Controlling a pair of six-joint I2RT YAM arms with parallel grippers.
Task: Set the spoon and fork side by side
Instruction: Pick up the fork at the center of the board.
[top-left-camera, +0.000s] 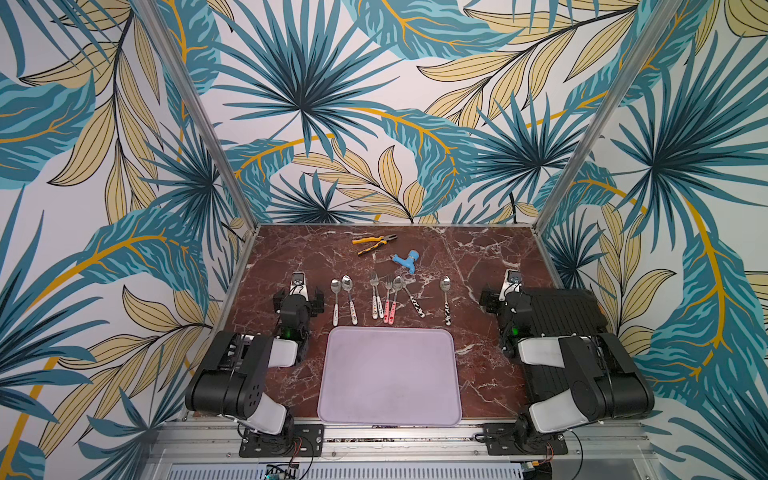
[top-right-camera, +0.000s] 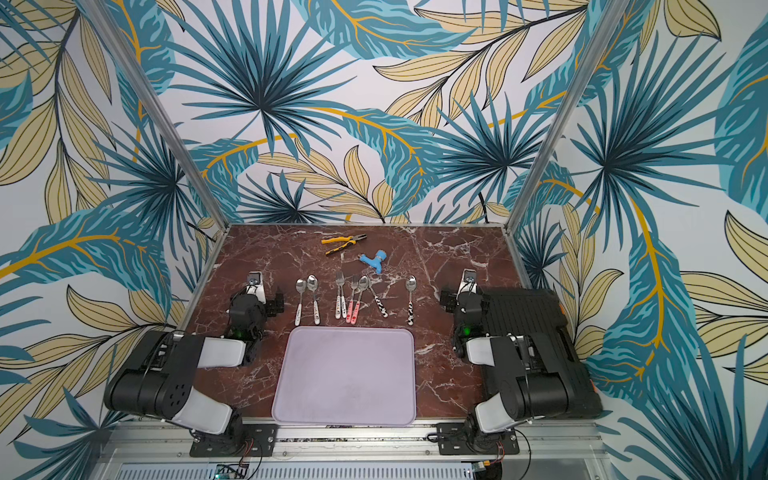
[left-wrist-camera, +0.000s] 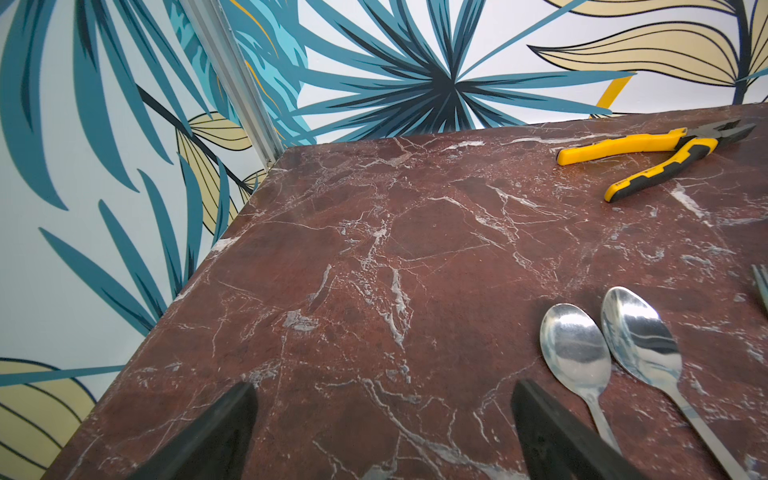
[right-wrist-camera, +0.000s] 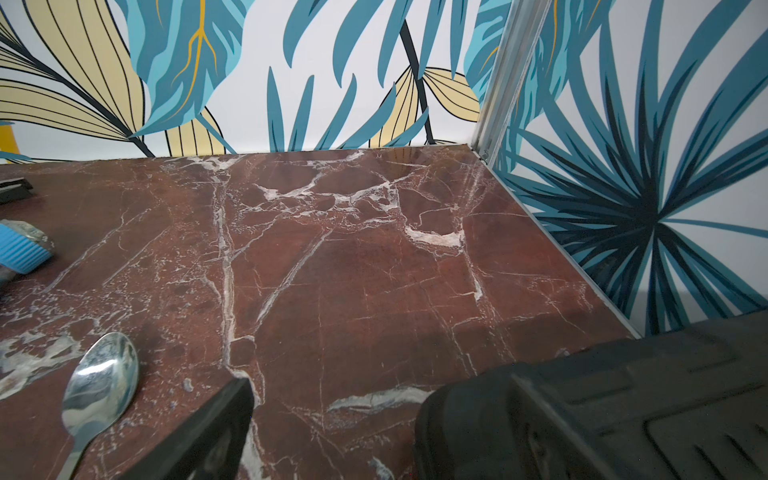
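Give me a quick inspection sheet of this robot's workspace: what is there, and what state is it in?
Surface: dark red marble table, with a lilac tray at the near edge and nothing on it.
Job's things: spoons and forks lie in a row just beyond the tray, handles toward it; none is held.
Clutter: yellow pliers and a blue plastic fitting near the back; a black case under the right arm.
Claws: left claw and right claw are both open and empty.
Cables: thin wires at the arm bases; none among the cutlery.
Surroundings: leaf-pattern walls and metal corner posts.
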